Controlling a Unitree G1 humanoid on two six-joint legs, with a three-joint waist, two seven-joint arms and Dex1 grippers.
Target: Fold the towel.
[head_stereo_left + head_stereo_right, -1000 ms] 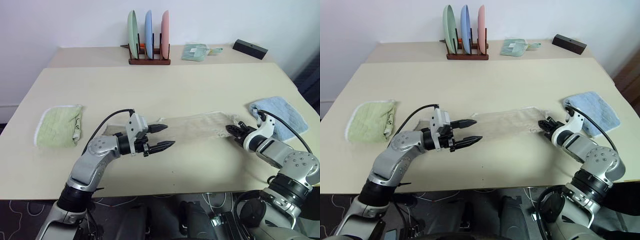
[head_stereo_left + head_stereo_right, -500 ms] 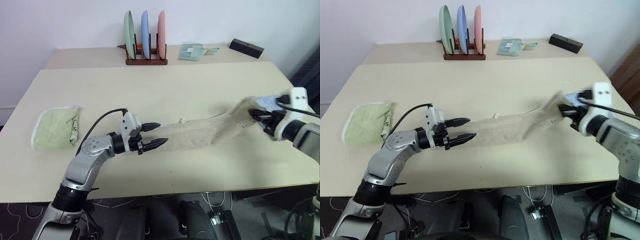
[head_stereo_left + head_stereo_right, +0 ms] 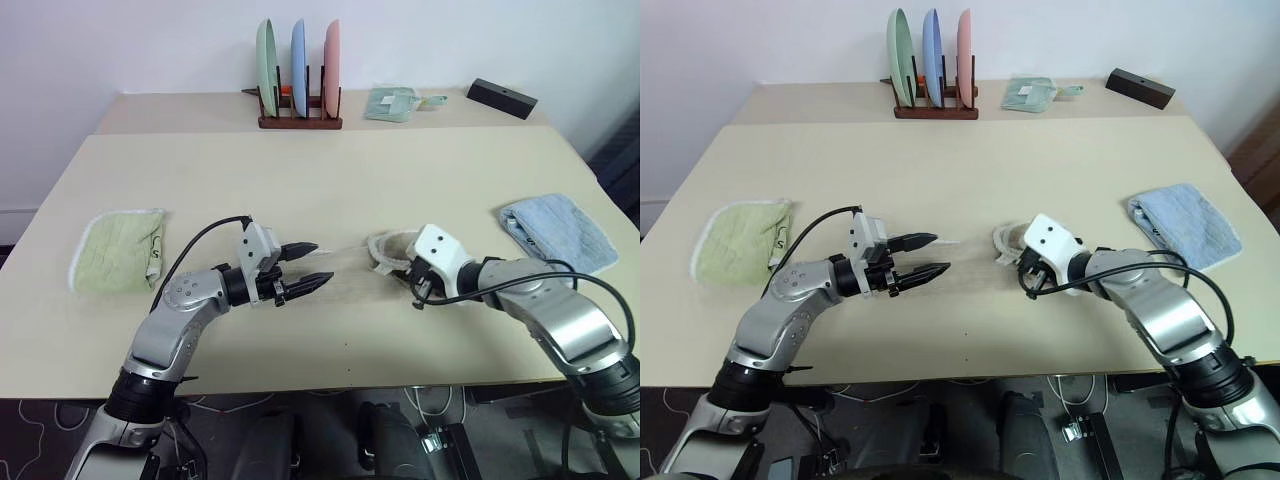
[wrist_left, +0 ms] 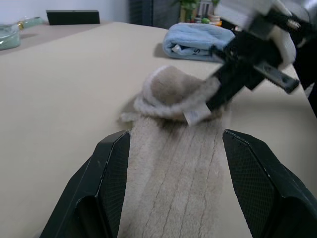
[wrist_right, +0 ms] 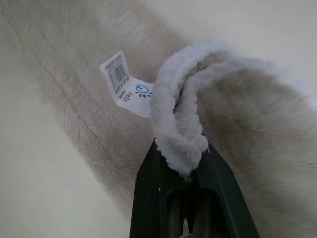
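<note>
The beige towel (image 4: pixel 173 198) lies as a narrow strip on the table, running from my left gripper toward my right. Its right end (image 3: pixel 386 248) is lifted and curled back over the strip. My right gripper (image 5: pixel 184 181) is shut on the white piped edge (image 5: pixel 178 129) of that end, next to a small printed label (image 5: pixel 124 84). My left gripper (image 3: pixel 322 262) is open and level, with the strip lying on the table below its fingers (image 4: pixel 111 183). In the left wrist view the right gripper (image 4: pixel 237 79) is just beyond the curled end.
A folded light green towel (image 3: pixel 115 250) lies at the left and a light blue towel (image 3: pixel 560 228) at the right. At the back stand a plate rack (image 3: pixel 298 70), a small green cloth (image 3: pixel 392 103) and a black box (image 3: pixel 501 97).
My right gripper swung from the table's right side to the middle, rolling its wrist and carrying the towel's end back over the strip. The left gripper stayed in place.
</note>
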